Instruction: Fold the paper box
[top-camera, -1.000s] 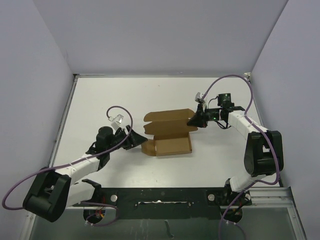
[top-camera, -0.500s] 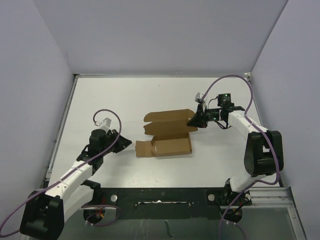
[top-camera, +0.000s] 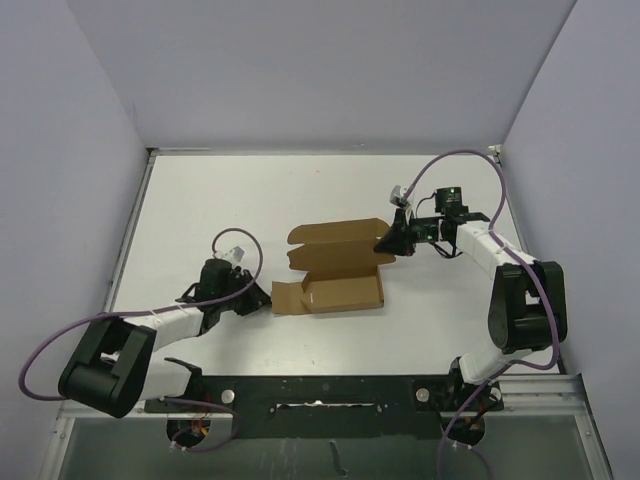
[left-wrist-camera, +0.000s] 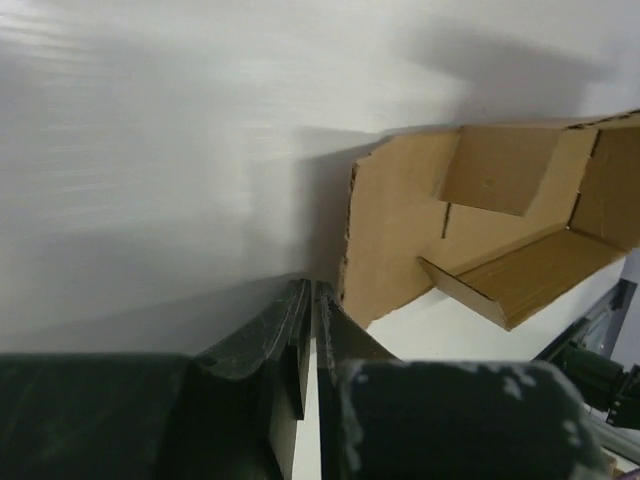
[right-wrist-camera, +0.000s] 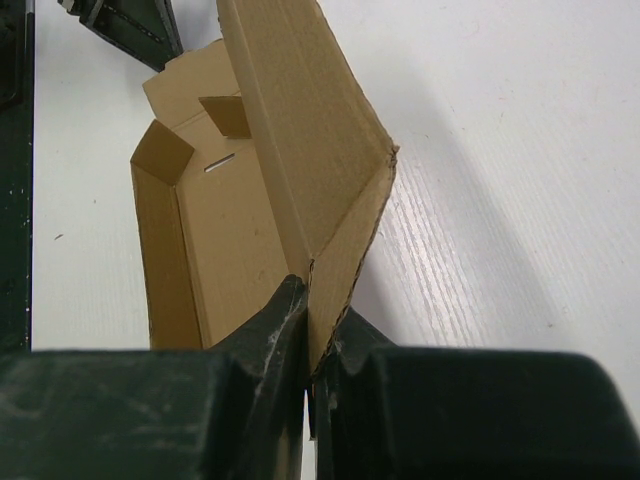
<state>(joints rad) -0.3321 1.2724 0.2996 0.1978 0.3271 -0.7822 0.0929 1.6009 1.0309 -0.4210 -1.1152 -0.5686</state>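
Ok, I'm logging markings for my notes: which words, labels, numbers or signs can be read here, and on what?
None can be read.
The paper box is plain brown cardboard, unprinted in all three views.
The white table bears no marking either.

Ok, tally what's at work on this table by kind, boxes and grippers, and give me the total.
Boxes: 1, the paper box
Grippers: 2, the left gripper and the right gripper
Total: 3
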